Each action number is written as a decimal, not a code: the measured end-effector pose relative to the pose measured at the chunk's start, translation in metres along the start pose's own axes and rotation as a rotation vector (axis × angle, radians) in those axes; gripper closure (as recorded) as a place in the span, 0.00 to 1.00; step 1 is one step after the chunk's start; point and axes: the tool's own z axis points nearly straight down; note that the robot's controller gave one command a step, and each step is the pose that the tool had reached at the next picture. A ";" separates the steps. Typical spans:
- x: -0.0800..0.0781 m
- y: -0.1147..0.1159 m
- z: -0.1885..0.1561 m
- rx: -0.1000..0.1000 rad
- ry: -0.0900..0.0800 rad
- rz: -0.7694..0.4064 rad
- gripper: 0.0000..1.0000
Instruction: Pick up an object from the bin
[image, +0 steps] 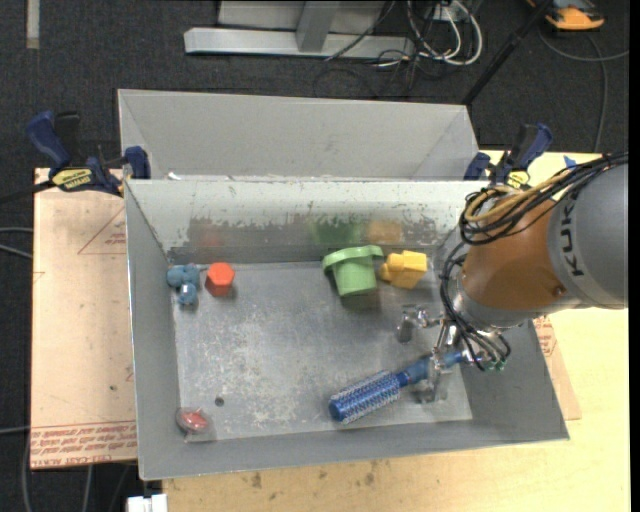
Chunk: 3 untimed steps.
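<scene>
The bin (300, 340) is the biggest thing. It is grey metal, scratched and dull, with sloping walls, so loose things slide down and stay on its flat floor.

The arm (520, 265) comes in from the right. It has a smooth orange cover and a bunch of dark cables on top. It leans low over the bin's right side so its claw (428, 362) can get down to the floor.

The claw sits right at the handle end of the brush (372, 394). The metal bits of the claw and the handle are jumbled together, so I cannot tell if the claw is spread, pressed together or pinching the handle. I think the brush is the thing to pick, because it is the closest.

The brush is blue and long, with a bumpy, bristly head and a thin handle. It lies flat near the front wall, tilted, with its handle pointing up to the claw.

The cup (352, 270) is green, round and smooth plastic. It rests by the back wall, with the yellow toy (405, 268) just beside it.

Far on the left are a small six-sided orange block (219, 277) and a lumpy blue toy (183, 283), close together.

The pink ball (193, 421) is the smallest. It has settled in the front left corner.
</scene>
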 end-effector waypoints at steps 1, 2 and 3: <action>-0.001 -0.001 -0.001 0.001 -0.003 -0.003 1.00; 0.000 0.006 -0.171 0.004 -0.013 -0.015 1.00; 0.012 -0.035 -0.265 0.006 -0.010 -0.219 1.00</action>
